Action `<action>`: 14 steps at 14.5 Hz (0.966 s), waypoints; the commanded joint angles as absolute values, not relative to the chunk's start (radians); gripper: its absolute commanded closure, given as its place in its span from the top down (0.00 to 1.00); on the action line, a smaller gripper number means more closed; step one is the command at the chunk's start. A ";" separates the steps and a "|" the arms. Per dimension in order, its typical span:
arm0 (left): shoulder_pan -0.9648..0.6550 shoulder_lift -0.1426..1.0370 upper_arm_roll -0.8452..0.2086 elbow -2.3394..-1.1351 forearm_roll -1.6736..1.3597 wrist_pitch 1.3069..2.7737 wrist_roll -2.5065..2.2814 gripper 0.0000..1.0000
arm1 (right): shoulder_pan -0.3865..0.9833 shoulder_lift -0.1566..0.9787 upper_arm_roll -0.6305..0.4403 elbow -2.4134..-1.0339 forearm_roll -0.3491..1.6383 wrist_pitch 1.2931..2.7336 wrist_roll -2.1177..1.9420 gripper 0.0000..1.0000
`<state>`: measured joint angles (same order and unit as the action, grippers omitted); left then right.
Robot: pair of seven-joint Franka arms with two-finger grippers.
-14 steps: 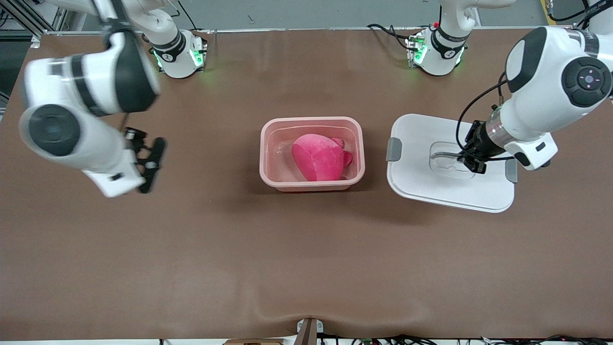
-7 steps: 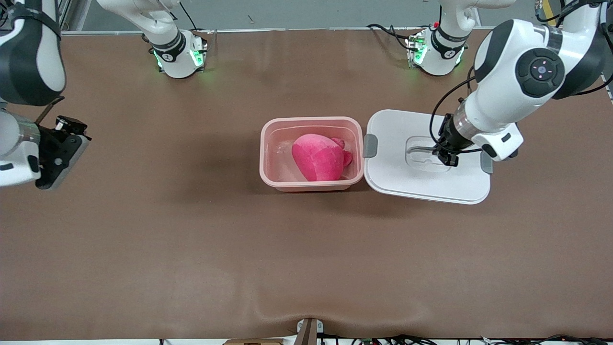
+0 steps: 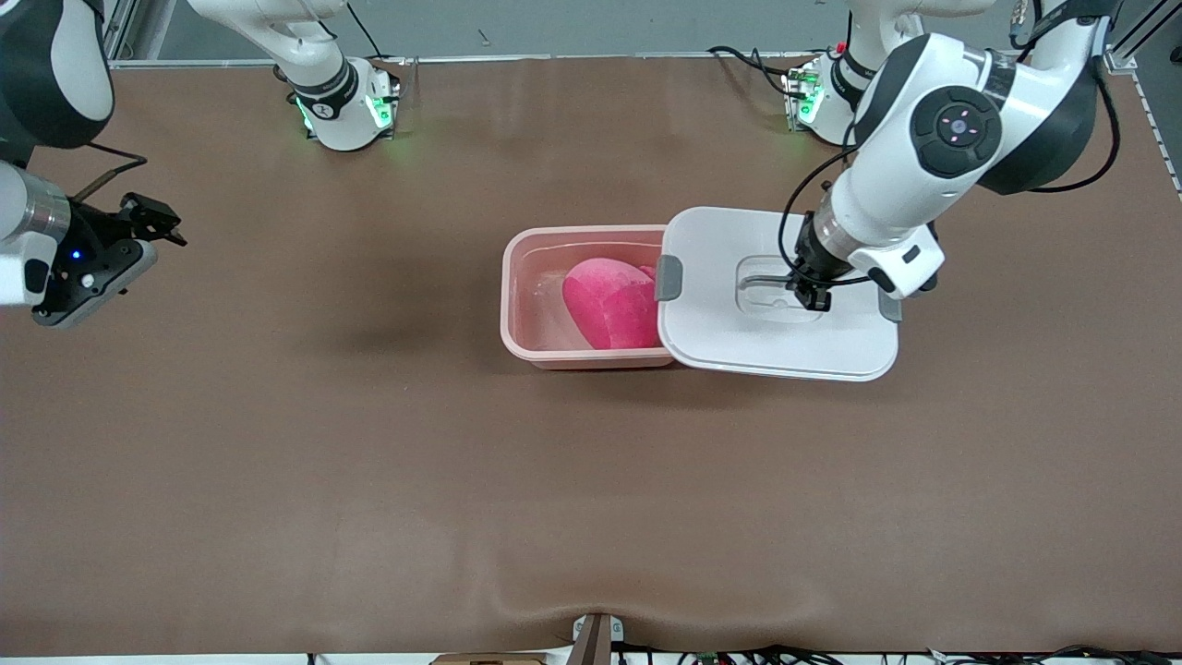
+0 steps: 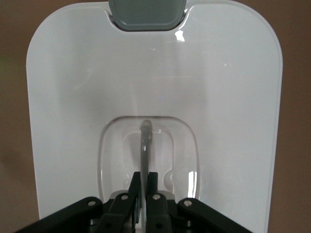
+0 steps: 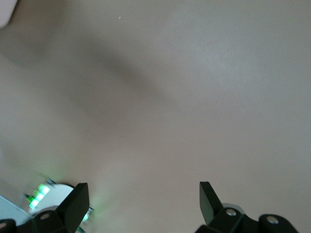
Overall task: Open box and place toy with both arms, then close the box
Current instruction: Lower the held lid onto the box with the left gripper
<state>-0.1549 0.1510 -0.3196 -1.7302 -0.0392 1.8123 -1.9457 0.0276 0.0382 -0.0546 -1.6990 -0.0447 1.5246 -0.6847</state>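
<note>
Left wrist view shows the left gripper (image 4: pixel 144 187) with its fingers (image 4: pixel 153 182) pinched tight on the thin grey handle (image 4: pixel 145 145) in the recess of the white lid (image 3: pixel 776 296), which it holds in the air so that one edge with a grey clip (image 3: pixel 669 277) overlaps the end of the pink box (image 3: pixel 554 291) toward the left arm's end of the table. Inside that open box lies the toy (image 3: pixel 609 303). Off at the right arm's end, the right gripper (image 5: pixel 143 199) hangs over bare brown table (image 3: pixel 369 443), fingers spread wide and holding nothing.
</note>
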 commanded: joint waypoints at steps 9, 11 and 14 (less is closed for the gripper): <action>-0.325 0.282 -0.327 -1.629 0.038 1.845 -2.215 0.00 | -0.094 -0.054 -0.037 -1.735 0.091 1.539 -0.345 1.00; -0.360 0.316 -0.327 -1.595 0.038 1.845 -2.221 0.00 | -0.091 -0.057 -0.038 -1.735 0.091 1.542 -0.305 1.00; -0.414 0.377 -0.325 -1.548 0.043 1.845 -2.281 0.00 | -0.052 -0.057 -0.043 -1.727 0.091 1.511 -0.145 1.00</action>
<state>-0.3783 0.3166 -0.3261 -1.6235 0.0166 1.8568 -2.2230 -0.0763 -0.0350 -0.0448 -1.7105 0.0723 1.5303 -0.2514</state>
